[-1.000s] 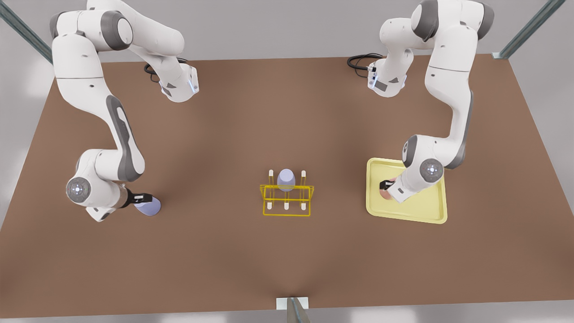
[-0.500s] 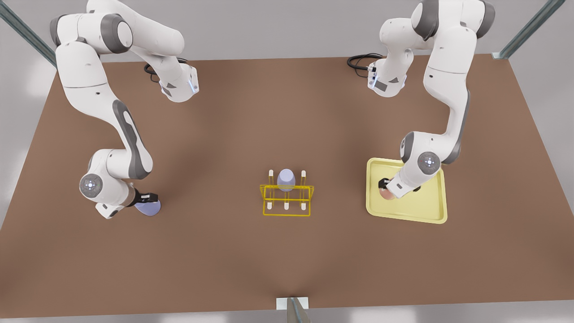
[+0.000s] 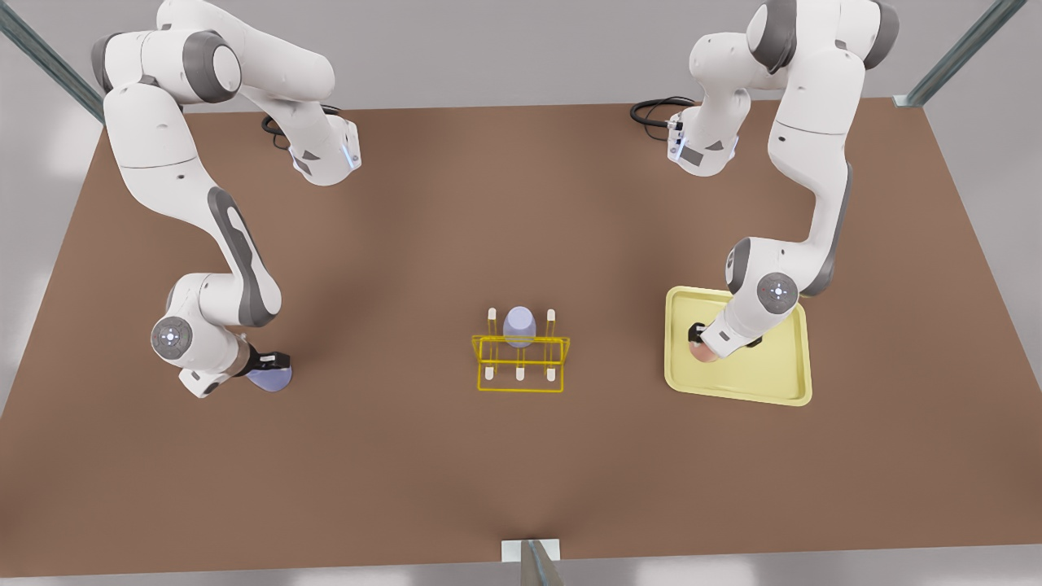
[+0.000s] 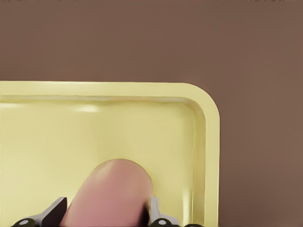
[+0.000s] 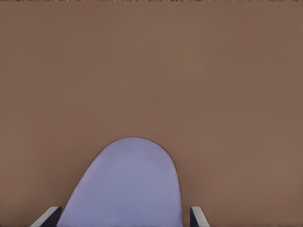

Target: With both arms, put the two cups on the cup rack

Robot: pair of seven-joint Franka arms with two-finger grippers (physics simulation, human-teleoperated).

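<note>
Left wrist view: left tool [image 4: 102,218] clamps the pink cup [image 4: 111,194]; right wrist view: right tool [image 5: 120,218] straddles the lavender cup [image 5: 128,184].

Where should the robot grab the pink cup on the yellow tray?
Around its smooth sides, since the pink cup has no handle and tapers to a rounded end. The left gripper already has one finger on each side of it, coming in from the wider end over the tray. Whether it is squeezing yet, I cannot tell.
</note>
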